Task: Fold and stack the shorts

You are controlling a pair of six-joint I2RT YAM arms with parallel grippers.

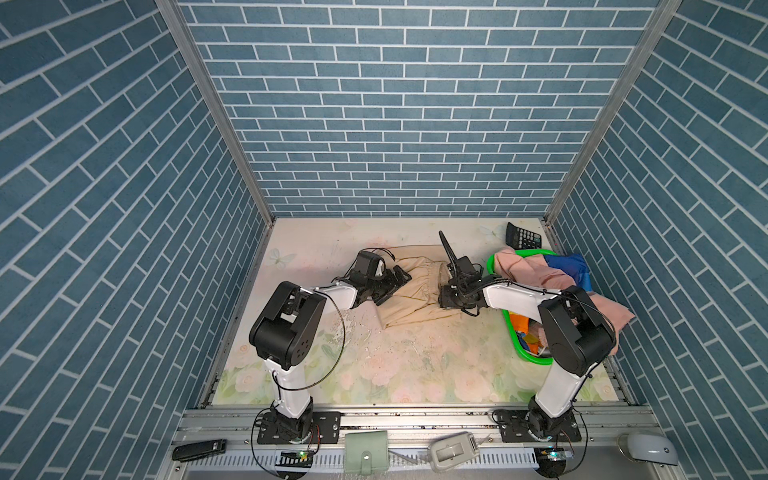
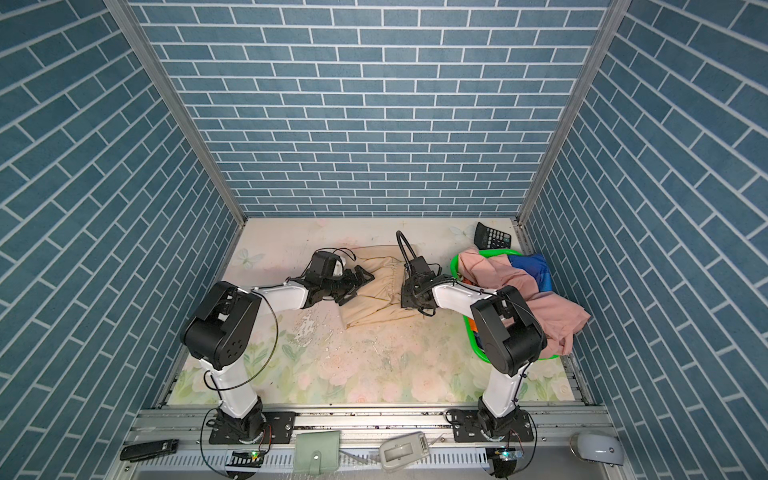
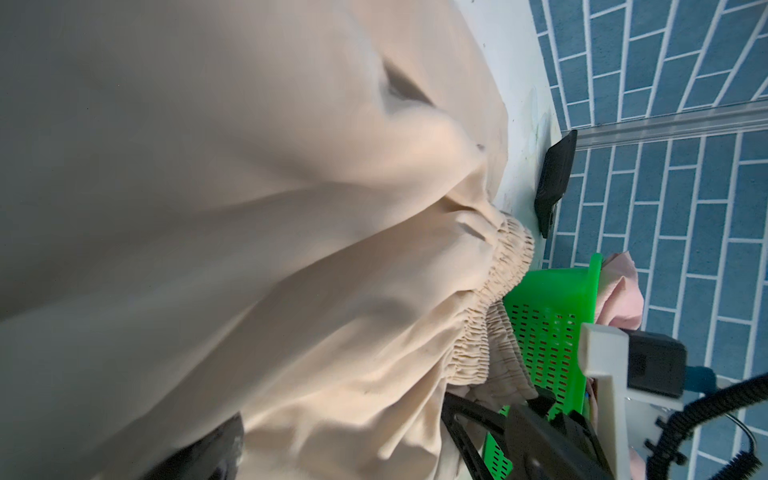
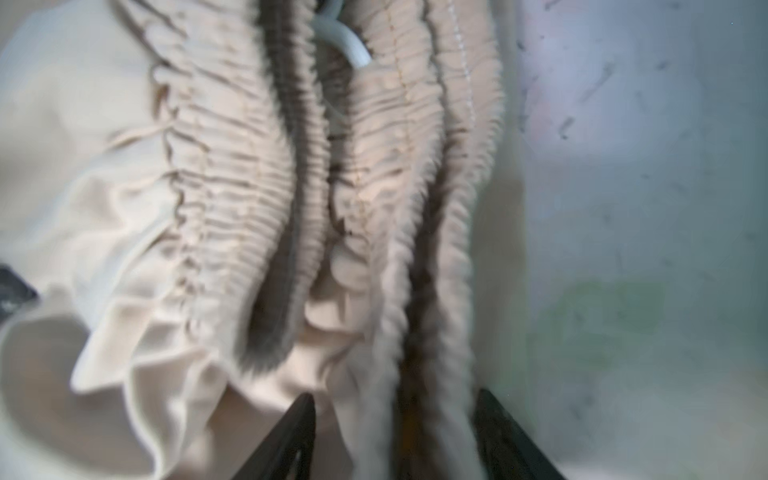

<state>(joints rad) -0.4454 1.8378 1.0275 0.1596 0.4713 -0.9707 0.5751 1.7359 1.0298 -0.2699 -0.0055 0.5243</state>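
The floral tabletop [image 1: 415, 365] carries the beige shorts [image 1: 415, 299], rumpled, in its far middle, with the gathered waistband toward the right. On the right stands the green basket [image 1: 494, 259]. The pink shorts [image 1: 528, 270] are heaped over its rim and spill off to the right, and the striped shorts [image 1: 565, 266], mostly blue here, lie just behind them. The left claw [image 1: 397, 282] is spread wide open at the beige shorts' left edge. The right claw [image 4: 395, 395] stands open astride their waistband. A calculator [image 1: 523, 237] lies in the far right corner.
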